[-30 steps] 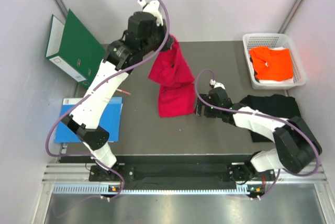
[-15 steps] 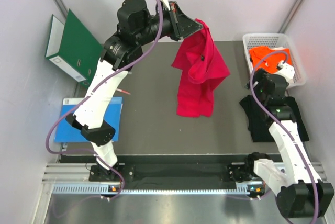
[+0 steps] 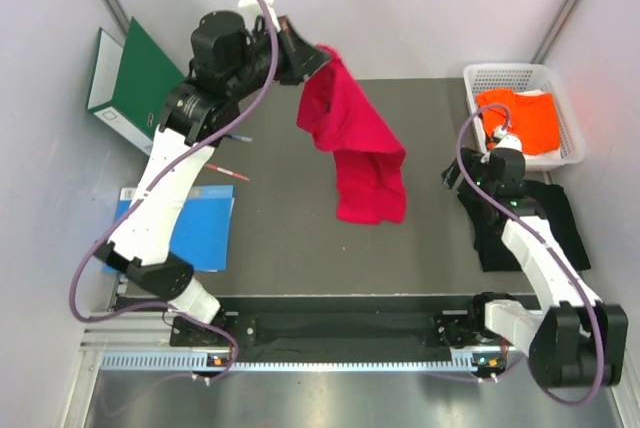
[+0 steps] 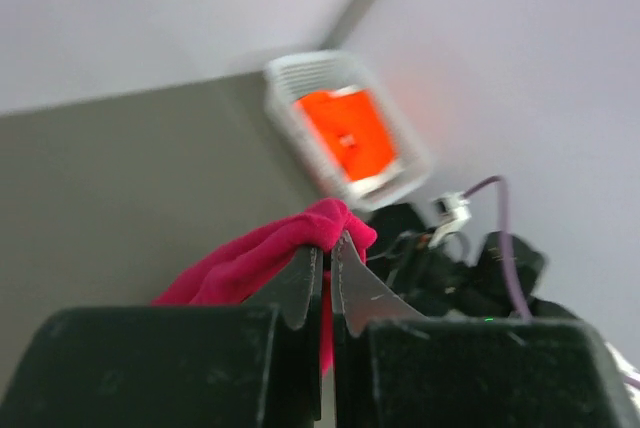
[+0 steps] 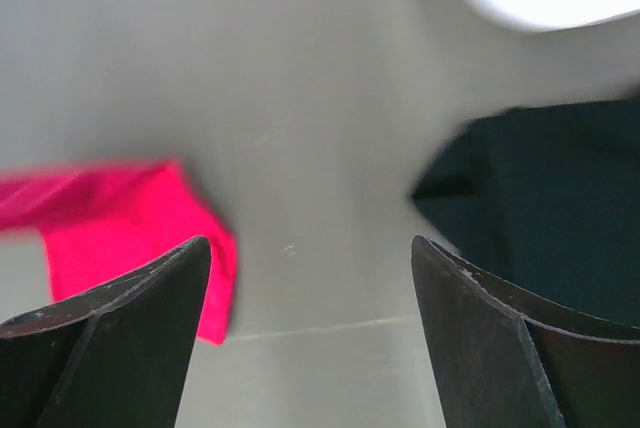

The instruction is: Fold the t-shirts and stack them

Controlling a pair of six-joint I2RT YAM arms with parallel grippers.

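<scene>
The red shirt point(image 3: 355, 153) hangs in the air over the middle of the table point(image 3: 270, 238). The left jaws are clamped tight on one bunched corner of it, high up near the back wall. From that pinch the cloth drapes down and to the right, twisted and doubled on itself. From where I stand I cannot tell whether its lower hem touches the table. The left arm point(image 3: 165, 173) reaches up and across from its base at the near left.

The right jaws stand wide apart with nothing between them, low over bare table just off the left edge of the black shirt point(image 3: 525, 223). In the right wrist view the red shirt's lower end shows past one finger and the black cloth past the other.

The black shirt lies spread on the right side of the table, partly under the right arm point(image 3: 535, 248). The orange shirt point(image 3: 525, 118) sits crumpled in the white basket point(image 3: 505, 73) at the far right corner, just beyond the black one.

On the left, a green binder point(image 3: 140, 88) stands by the wall. A blue sheet point(image 3: 205, 233) lies flat at the near left, partly under the left arm. A red pen point(image 3: 228, 174) lies between the two.
</scene>
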